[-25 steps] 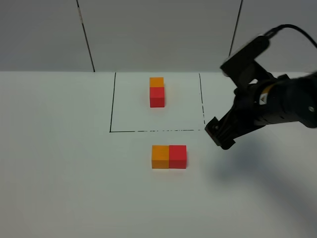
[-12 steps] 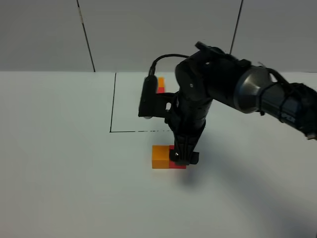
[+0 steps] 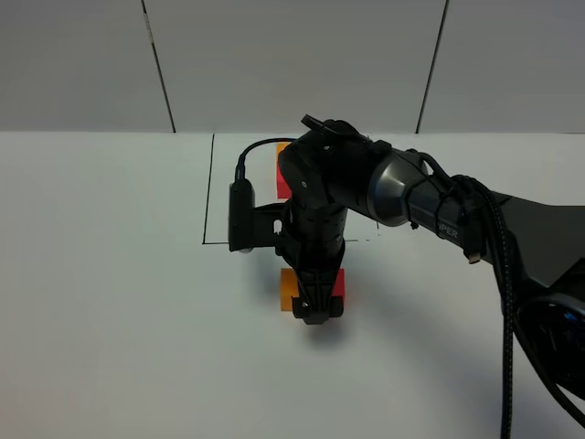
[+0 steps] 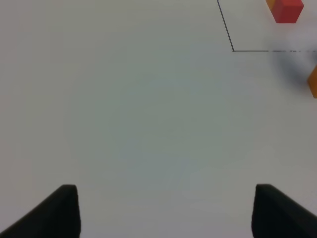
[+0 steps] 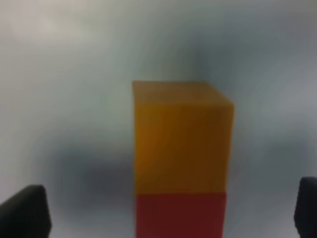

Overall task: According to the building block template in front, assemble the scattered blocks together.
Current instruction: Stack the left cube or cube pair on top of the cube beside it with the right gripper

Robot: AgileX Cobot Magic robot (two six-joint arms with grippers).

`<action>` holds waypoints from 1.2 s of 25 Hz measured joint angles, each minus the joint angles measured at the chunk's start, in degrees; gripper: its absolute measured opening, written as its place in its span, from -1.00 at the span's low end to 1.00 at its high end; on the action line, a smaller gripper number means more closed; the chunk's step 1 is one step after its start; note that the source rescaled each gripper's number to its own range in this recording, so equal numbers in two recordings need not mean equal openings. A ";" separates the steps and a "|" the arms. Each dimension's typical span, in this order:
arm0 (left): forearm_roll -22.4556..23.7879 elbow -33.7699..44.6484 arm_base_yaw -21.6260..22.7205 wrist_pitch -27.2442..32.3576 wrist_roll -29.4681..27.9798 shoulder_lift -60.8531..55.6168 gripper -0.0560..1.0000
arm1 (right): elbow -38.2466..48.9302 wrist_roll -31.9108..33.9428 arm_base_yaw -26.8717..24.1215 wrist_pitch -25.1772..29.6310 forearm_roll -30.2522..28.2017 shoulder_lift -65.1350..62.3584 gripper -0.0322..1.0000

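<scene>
Exterior high: your right arm (image 3: 439, 206) comes in from 4 o'clock, crosses the middle and folds at the wrist so the forearm points straight down at the table (image 3: 110, 320). Its wrist camera (image 3: 241, 215) sticks out toward 9 o'clock. The right gripper (image 3: 315, 311) sits low over the loose pair, fingers (image 5: 25, 213) spread wide either side and not touching either block. The orange cube (image 3: 287, 291) and red cube (image 3: 339, 283) touch side by side, orange at 9 o'clock of red, just outside the drawn square (image 3: 208, 187) at its 6 o'clock. The template (image 3: 282, 181) is inside the square toward 12 o'clock, mostly hidden behind the arm. The right wrist view is blurred. Your left gripper (image 4: 166, 218) hangs over bare table, fingers (image 4: 59, 213) apart, holding nothing, well away from the blocks.
</scene>
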 joint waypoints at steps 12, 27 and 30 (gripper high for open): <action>0.00 0.00 0.00 0.00 0.00 0.00 0.18 | -0.18 -1.41 -0.21 -2.47 -0.18 3.34 0.95; 0.00 0.00 0.00 0.00 0.00 0.00 0.18 | -0.60 1.35 -1.20 -2.15 -0.06 5.59 0.72; 0.00 0.00 0.00 0.00 0.00 0.00 0.18 | -0.66 1.47 -1.33 -1.86 0.91 5.71 0.59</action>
